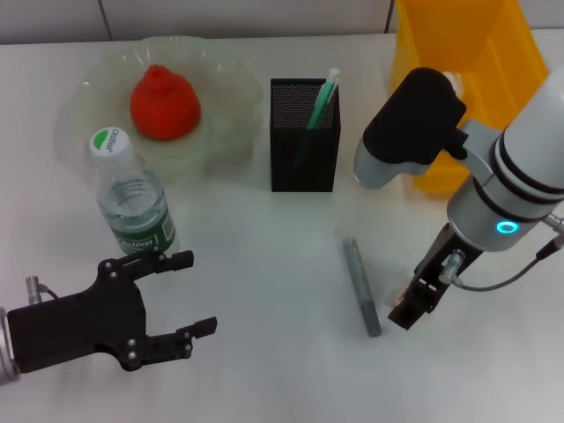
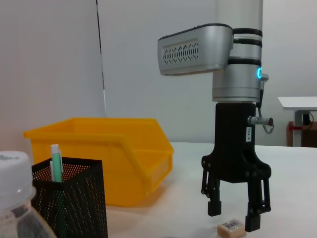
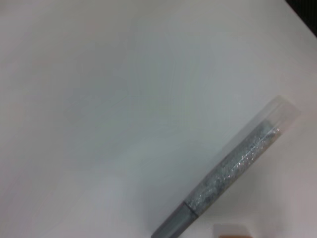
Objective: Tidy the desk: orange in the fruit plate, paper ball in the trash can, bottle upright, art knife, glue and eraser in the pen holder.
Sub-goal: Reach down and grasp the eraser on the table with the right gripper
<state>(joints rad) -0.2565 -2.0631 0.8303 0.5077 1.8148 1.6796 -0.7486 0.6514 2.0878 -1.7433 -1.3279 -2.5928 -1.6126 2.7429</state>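
The orange [image 1: 165, 103] sits in the green fruit plate [image 1: 88, 97] at the desk's [image 1: 264, 256] far left, and the bottle [image 1: 132, 203] stands upright just in front of it. The black pen holder [image 1: 304, 137] holds a green pen [image 1: 322, 100]; the yellow trash can [image 1: 467, 79] stands to its right. The right gripper [image 2: 234, 218] hangs over the eraser [image 2: 231, 228], fingers spread around it, gripping nothing. A gray glitter stick [image 1: 360, 284] lies beside it. The left gripper [image 1: 189, 295] rests open and empty near the bottle.
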